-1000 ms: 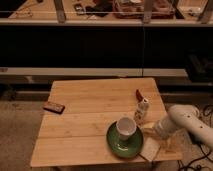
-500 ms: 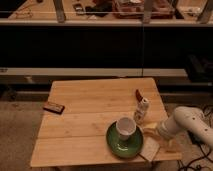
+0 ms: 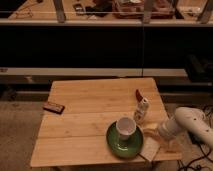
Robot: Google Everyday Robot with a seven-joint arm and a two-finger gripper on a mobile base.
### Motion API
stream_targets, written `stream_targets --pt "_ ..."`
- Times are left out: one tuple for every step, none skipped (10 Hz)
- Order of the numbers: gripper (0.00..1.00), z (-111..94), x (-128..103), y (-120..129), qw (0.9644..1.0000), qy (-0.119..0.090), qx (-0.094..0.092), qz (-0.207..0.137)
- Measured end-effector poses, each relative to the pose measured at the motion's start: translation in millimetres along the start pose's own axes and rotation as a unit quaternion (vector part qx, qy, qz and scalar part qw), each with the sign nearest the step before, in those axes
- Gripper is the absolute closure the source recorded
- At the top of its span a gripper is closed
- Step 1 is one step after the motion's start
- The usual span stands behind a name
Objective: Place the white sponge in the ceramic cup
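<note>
The ceramic cup [image 3: 126, 126] is an off-white mug standing upright on a dark green plate [image 3: 116, 146] near the front right of the wooden table. The white sponge [image 3: 150, 148] lies flat at the table's front edge, just right of the plate. My gripper [image 3: 158, 136] sits at the end of the white arm [image 3: 189, 122], which reaches in from the right. It is low over the table, just above and right of the sponge and right of the cup. The arm hides the gripper's far side.
A small white-and-red bottle-like figure [image 3: 141, 110] stands just behind the cup, with a red piece [image 3: 138, 95] behind it. A dark flat bar [image 3: 53, 107] lies at the table's left edge [image 3: 45, 125]. A dark counter with glass fronts runs behind.
The arm has barely moved, and the gripper is still close to the sponge. The cup, plate and sponge have not moved.
</note>
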Motion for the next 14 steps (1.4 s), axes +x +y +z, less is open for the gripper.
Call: stream_targets --pt "0.20 -1.3 -1.2 0.3 1.0000 0.000 -0.006 0.001" --pt "0.20 -1.9 -5.0 1.4 0.9999 0.000 -0.015 0.001" --pt "0.20 -6.5 -5.8 2.8 0.9994 0.008 -0.033 0.001" --pt "0.20 -11.9 -5.3 1.6 0.9986 0.020 -0.050 0.000" --pt "0.20 -15.5 -6.0 -0.5 0.9979 0.026 -0.060 0.002" --pt "0.20 -17.9 -7.5 0.7 0.9971 0.029 -0.070 0.008" --pt "0.20 -17.9 -10.6 2.3 0.9965 0.029 -0.077 0.016" --pt "0.20 -17.5 -12.3 2.5 0.9962 0.029 -0.080 0.020" --pt "0.20 -16.1 -14.3 1.4 0.9961 0.028 -0.081 0.022" --pt "0.20 -15.2 -15.5 0.2 0.9960 0.027 -0.082 0.023" --pt "0.20 -15.0 -16.2 -0.4 0.9960 0.027 -0.081 0.025" --pt "0.21 -14.4 -16.5 0.0 0.9960 0.026 -0.081 0.025" --pt "0.27 -13.2 -16.9 -1.2 0.9961 0.025 -0.081 0.024" --pt "0.39 -11.0 -16.8 -1.3 0.9960 0.023 -0.083 0.024"
